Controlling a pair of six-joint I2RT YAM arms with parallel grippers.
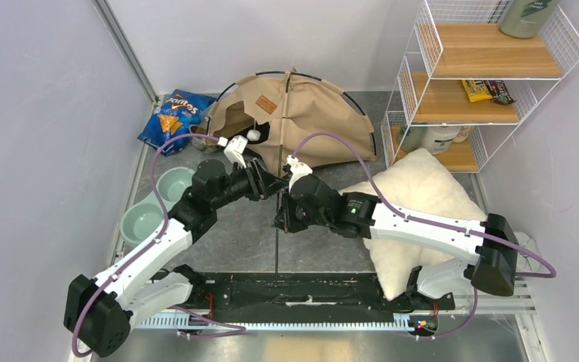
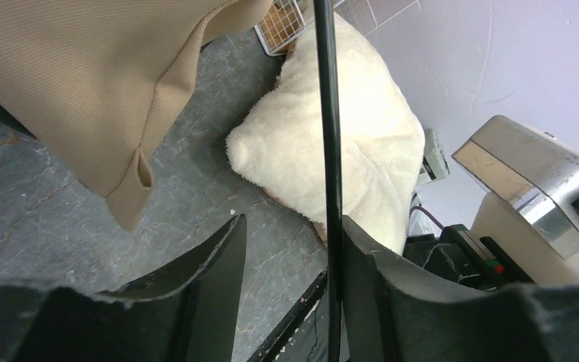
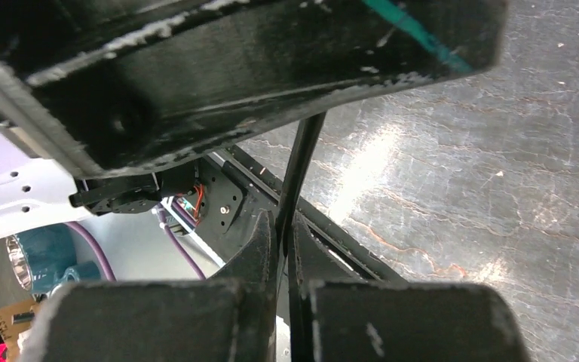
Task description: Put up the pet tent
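Observation:
The tan pet tent (image 1: 301,117) stands half-collapsed at the back of the table, with thin black poles arching over it. One loose black pole (image 1: 277,241) runs from the tent toward the near edge. My right gripper (image 3: 285,222) is shut on this pole (image 3: 301,158), well above the table. My left gripper (image 2: 290,234) is open around the same pole (image 2: 330,136), which rests against the inner face of its right finger (image 2: 369,256). In the top view, the left gripper (image 1: 274,185) sits just above the right gripper (image 1: 280,219). A tent fabric corner (image 2: 90,83) hangs at upper left.
A fluffy white pillow (image 1: 422,200) lies under the right arm. A Doritos bag (image 1: 172,121) and two green bowls (image 1: 173,183) sit at the left. A wire shelf (image 1: 467,83) with wooden boards stands at back right. The black base rail (image 1: 294,290) spans the near edge.

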